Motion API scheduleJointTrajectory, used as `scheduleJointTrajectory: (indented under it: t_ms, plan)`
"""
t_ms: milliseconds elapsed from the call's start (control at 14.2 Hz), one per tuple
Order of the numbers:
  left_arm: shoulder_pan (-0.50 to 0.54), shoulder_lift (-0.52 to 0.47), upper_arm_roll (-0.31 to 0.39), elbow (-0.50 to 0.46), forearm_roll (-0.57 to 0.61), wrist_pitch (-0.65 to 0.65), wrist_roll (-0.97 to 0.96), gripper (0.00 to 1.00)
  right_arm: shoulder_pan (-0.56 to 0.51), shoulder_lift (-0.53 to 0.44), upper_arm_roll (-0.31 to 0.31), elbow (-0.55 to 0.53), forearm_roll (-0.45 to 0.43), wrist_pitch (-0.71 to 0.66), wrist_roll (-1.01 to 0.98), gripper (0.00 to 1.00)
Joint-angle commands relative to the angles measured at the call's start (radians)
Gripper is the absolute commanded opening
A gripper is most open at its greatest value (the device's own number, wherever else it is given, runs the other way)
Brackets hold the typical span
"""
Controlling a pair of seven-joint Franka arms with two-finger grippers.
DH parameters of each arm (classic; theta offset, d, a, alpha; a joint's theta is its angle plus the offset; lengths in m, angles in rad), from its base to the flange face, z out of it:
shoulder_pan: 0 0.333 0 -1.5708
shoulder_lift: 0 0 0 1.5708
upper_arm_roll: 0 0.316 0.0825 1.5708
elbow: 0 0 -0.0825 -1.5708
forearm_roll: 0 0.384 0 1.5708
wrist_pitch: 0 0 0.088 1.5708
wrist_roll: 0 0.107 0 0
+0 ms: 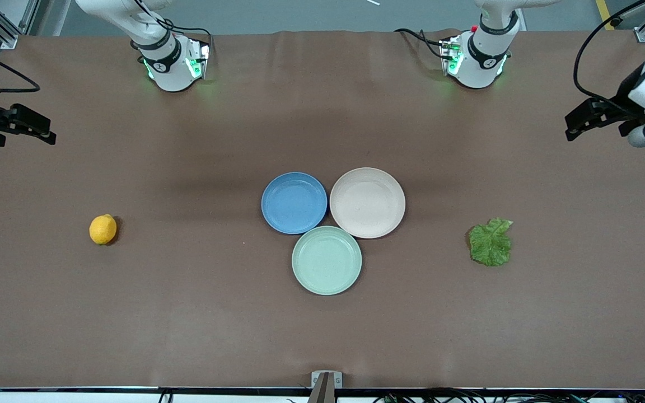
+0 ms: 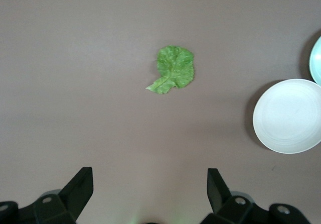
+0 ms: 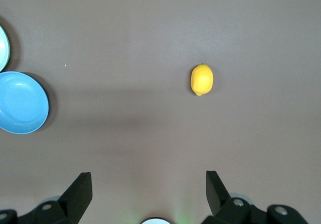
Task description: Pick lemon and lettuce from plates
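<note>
From across the table, a brown cloth [image 1: 188, 313] covers the whole top, creased near the arms' bases, with grey floor and metal framing past its upper edge. Three plates sit touching in the middle: the blue plate [image 1: 294, 202] toward the right arm's end, the beige-pink plate [image 1: 367, 202] beside it toward the left arm's end, and the mint-green plate [image 1: 326, 260] nearer the camera than both. All three are bare. The lemon [image 1: 102, 229] lies on the cloth well apart from the plates, toward the right arm's end. The lettuce [image 1: 490, 242] lies flat on the cloth toward the left arm's end, also well away from the plates. The right gripper [image 1: 31, 127] hangs over the cloth at its end of the table; the left gripper [image 1: 583, 120] hangs over the cloth at the other end. Neither holds anything.

In the left wrist view, the left gripper [image 2: 150, 184] has its black fingers [image 2: 80, 186] spread wide with only cloth between them. The lettuce [image 2: 173, 69] lies ahead on the cloth, untouched, with the beige-pink plate [image 2: 288, 116] off to one side and a sliver of the mint-green plate [image 2: 316, 58] at the edge.

In the right wrist view, the right gripper [image 3: 149, 184] is likewise spread wide and empty, fingers [image 3: 78, 189] clear of everything. The lemon [image 3: 201, 79] rests on the cloth ahead; the blue plate [image 3: 20, 102] sits at the edge, beside a sliver of the mint-green plate [image 3: 3, 48].
</note>
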Motion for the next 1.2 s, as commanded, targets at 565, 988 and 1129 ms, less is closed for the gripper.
scheduleJointTrajectory:
  t_ms: [565,988,1129]
  plan:
    - [0.006,-0.010,-0.014,-0.018,-0.097,0.047,0.127,1.00,-0.008,0.007,-0.003,0.045,-0.005,-0.003,0.007,1.00]
    - [0.008,-0.010,-0.008,-0.018,-0.085,0.038,0.135,1.00,-0.087,0.007,0.054,0.045,0.003,-0.001,0.007,1.00]
    - [0.005,-0.008,-0.007,-0.020,-0.082,0.038,0.116,1.00,-0.143,0.007,0.109,0.045,0.003,0.000,0.007,1.00]
